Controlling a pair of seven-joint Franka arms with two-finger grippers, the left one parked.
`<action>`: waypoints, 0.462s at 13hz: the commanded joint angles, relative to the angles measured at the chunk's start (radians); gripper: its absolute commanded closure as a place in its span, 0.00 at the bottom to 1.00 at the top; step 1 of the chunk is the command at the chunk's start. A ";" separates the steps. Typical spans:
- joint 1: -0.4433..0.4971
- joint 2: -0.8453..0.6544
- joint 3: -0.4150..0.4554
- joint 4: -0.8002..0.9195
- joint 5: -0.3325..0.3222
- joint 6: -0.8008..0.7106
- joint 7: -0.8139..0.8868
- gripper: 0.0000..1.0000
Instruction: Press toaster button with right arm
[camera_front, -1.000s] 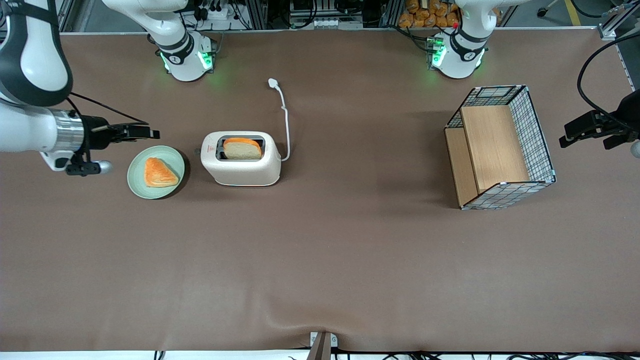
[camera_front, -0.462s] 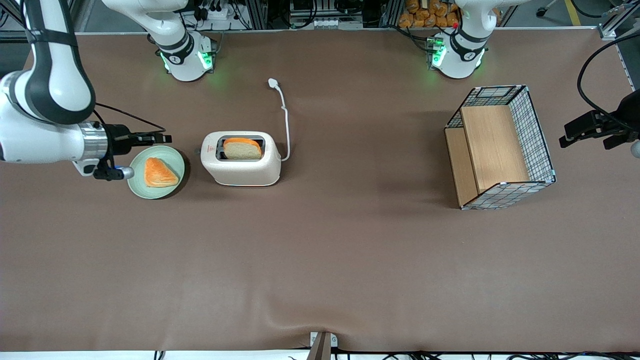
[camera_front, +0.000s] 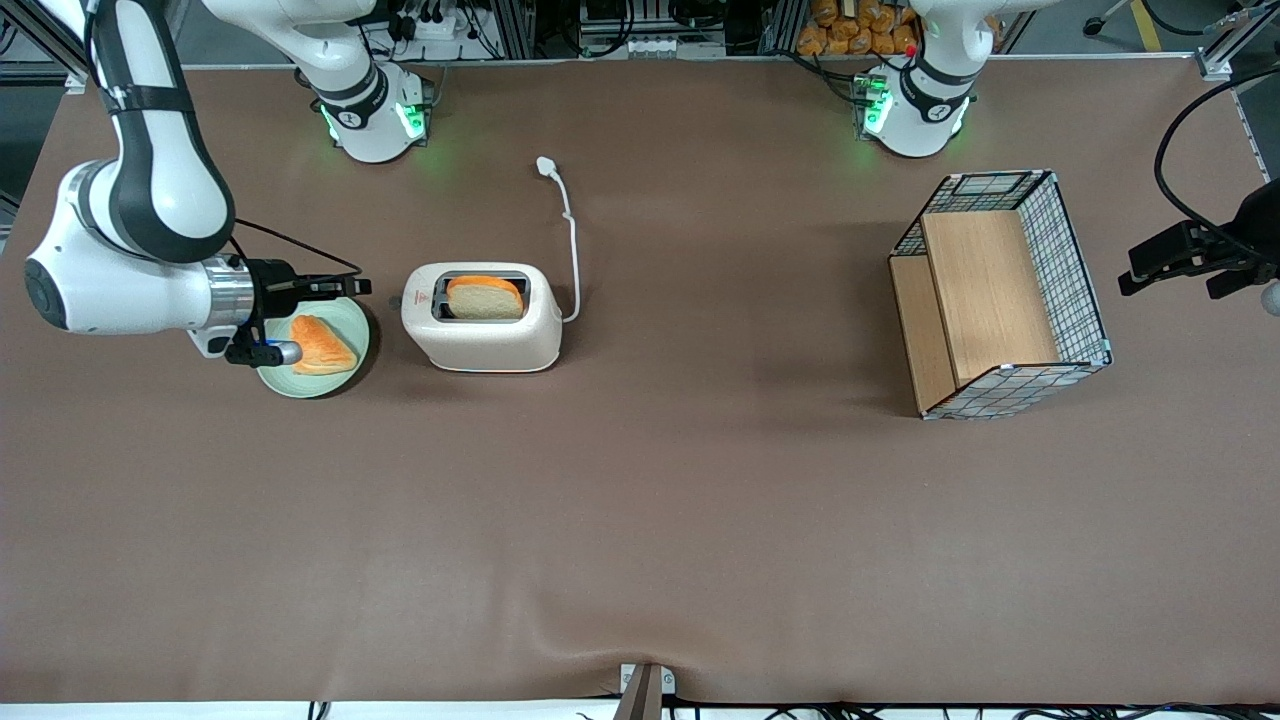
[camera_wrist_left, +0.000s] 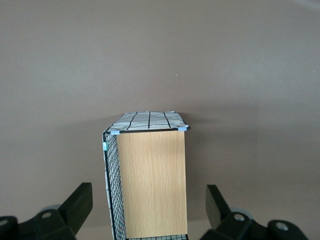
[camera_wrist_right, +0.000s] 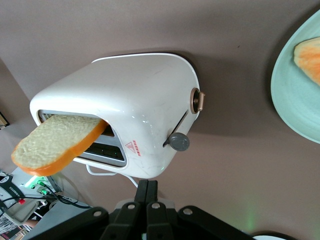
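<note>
Right arm: large white robot arm with black joint bands (camera_front: 150, 250), reaching over the green plate.
Toaster: cream-white rounded toaster (camera_front: 485, 318), just beside the plate, toward the parked arm's end; red triangle mark, wording unreadable.
Gripper: black two-finger gripper (camera_front: 355, 287), fingers pressed together, nothing held, aimed at the toaster's narrow end, not touching.
Button: small grey knob (camera_wrist_right: 178, 142) on that end, facing the gripper; judged approach incomplete.

Cream-white toaster (camera_front: 483, 318) with red triangle mark (camera_wrist_right: 134, 148), grey toaster button (camera_wrist_right: 178, 142); golden-crusted bread slice (camera_front: 485, 297); pale green plate (camera_front: 345, 378); black gripper (camera_front: 352, 287), white right arm (camera_front: 130, 250); brown tabletop (camera_front: 640, 520).
</note>
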 joint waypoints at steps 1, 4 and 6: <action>0.015 -0.013 -0.002 -0.047 0.026 0.059 0.003 1.00; 0.020 0.009 -0.002 -0.047 0.027 0.085 -0.001 1.00; 0.015 0.027 -0.002 -0.049 0.041 0.087 -0.004 1.00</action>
